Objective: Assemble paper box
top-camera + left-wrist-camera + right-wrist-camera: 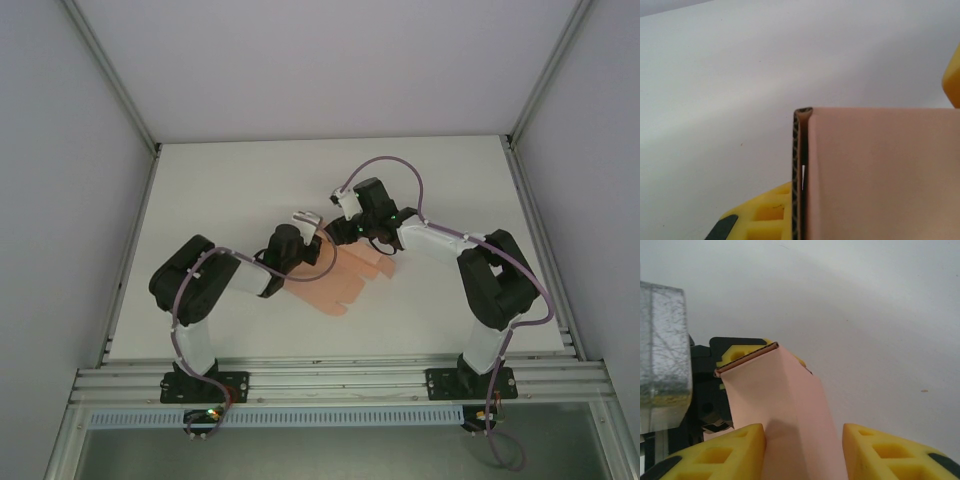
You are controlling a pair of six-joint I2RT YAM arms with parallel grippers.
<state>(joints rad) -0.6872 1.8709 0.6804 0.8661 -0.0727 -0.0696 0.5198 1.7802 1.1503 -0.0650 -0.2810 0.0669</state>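
The right gripper [804,445] shows its 2 yellow moulded fingers [715,455] standing apart at the bottom of its wrist view. A raised strip of the salmon-pink thin card paper box [785,405] fills the gap between them. Both inner finger edges meet the card, but I cannot tell whether they press on it.

Behind the strip's top edge a black-and-yellow part [735,352] peeks out, mostly hidden by the card. A clear, scuffed block [662,350] is cut off by the left border, and what it belongs to is hard to make out.

The left gripper [306,222] sits just beside the right one over the far-left end of the card. Its wrist view has 1 yellow finger [760,217], cropped at the bottom, touching a doubled card edge that stands upright. A second yellow piece [952,75] is clipped by the right border. Pink card covers everything between them, so I cannot tell whether this claw is spread or pinching.

From above, the rest of the box lies flat near the middle of the white tabletop [230,190], its rounded flaps pointing toward the near right. The 2 wrists hide its far end.

Purple-grey cables [385,165] loop over the arms. Pale enclosure walls [60,150] surround the table, and a slotted aluminium rail [340,380] carries both bases.
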